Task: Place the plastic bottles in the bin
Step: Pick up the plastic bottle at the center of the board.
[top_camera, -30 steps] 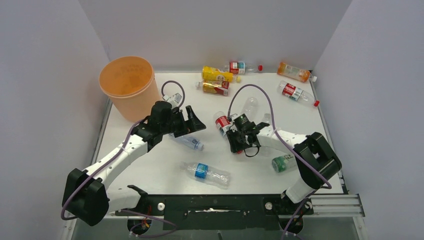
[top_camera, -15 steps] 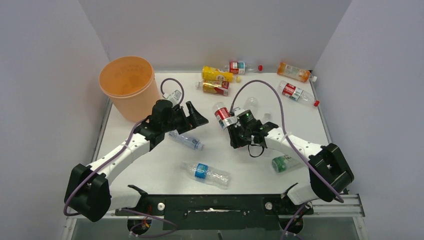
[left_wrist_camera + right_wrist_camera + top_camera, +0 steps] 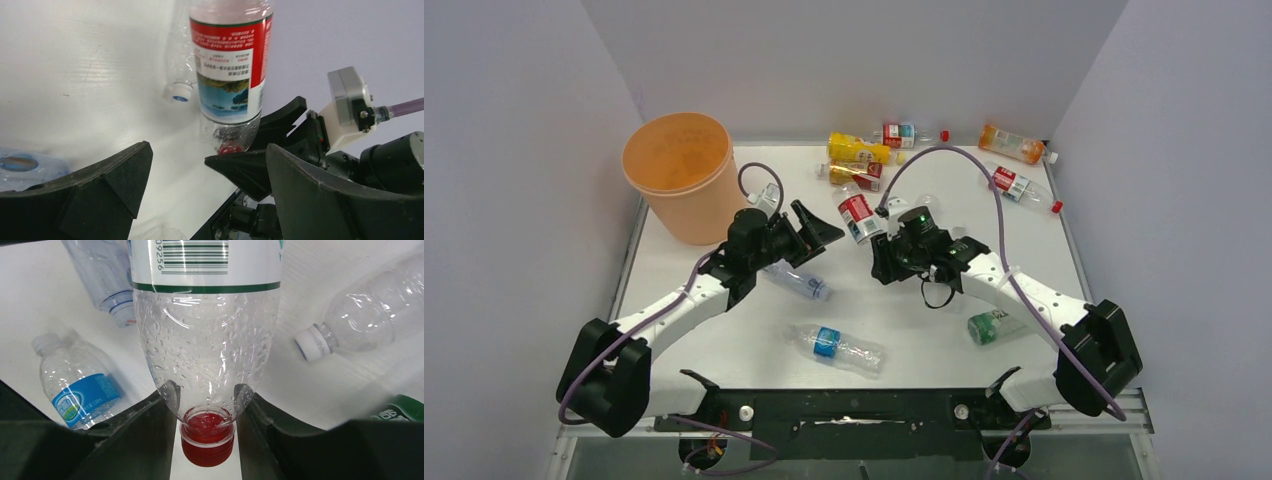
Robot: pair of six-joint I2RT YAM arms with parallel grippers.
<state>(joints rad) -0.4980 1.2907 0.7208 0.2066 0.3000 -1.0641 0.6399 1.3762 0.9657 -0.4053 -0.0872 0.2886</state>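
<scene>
Jaws on my right gripper (image 3: 206, 400) pinch the neck of a red-labelled bottle (image 3: 206, 330) just above its red cap, and the body is clear of the table (image 3: 914, 340). My left gripper (image 3: 812, 228) faces it, jaws spread wide and holding nothing. The bin (image 3: 679, 175) stands at the far left corner, near the left gripper. A blue-labelled bottle (image 3: 836, 348) lies nearest me, and a yellow-labelled bottle (image 3: 857, 149) lies by the far edge.

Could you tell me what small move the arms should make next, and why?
Probably ease the red-labelled bottle, which the right gripper pinches at the neck, leftward between the fingers of the open left gripper: the bin stands on the left arm's side.
</scene>
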